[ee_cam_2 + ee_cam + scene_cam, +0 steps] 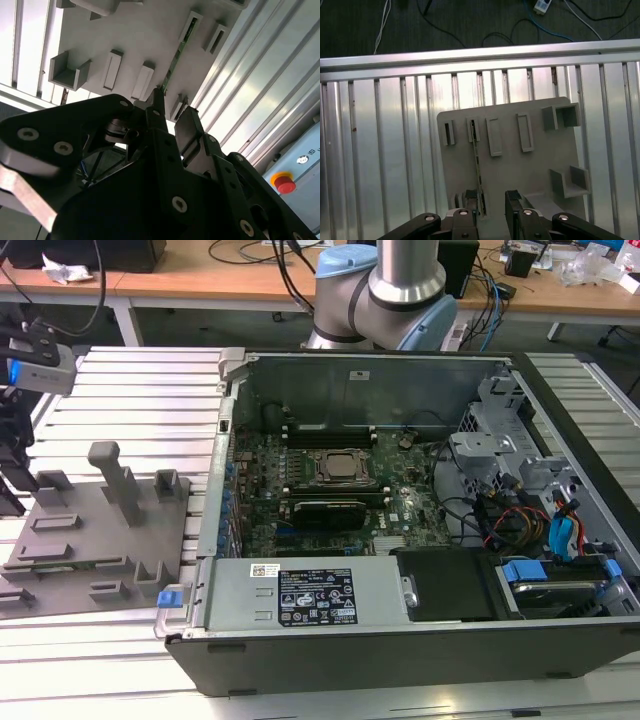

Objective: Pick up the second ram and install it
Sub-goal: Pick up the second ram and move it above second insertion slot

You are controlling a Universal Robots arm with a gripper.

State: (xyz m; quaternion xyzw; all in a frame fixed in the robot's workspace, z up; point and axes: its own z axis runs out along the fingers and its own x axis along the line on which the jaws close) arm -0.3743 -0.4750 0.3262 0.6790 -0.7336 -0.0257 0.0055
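The second ram (478, 167) is a thin green stick standing on edge in a slot of the grey fixture plate (530, 170); the second wrist view also shows the ram (175, 59). My gripper (491, 201) hovers open over one end of the stick. The ram's end lies between the two black fingers (513, 199), close to one of them and apart from the other. In the second wrist view the gripper (172, 114) points down at that same end. The fingers hold nothing.
In the exterior view the fixture plate (70, 550) lies on a ribbed aluminium table, to the left of an open computer case (400, 640). Its motherboard (330, 485) has long black memory sockets (330, 428) beside the processor. A red stop button (285, 183) sits nearby.
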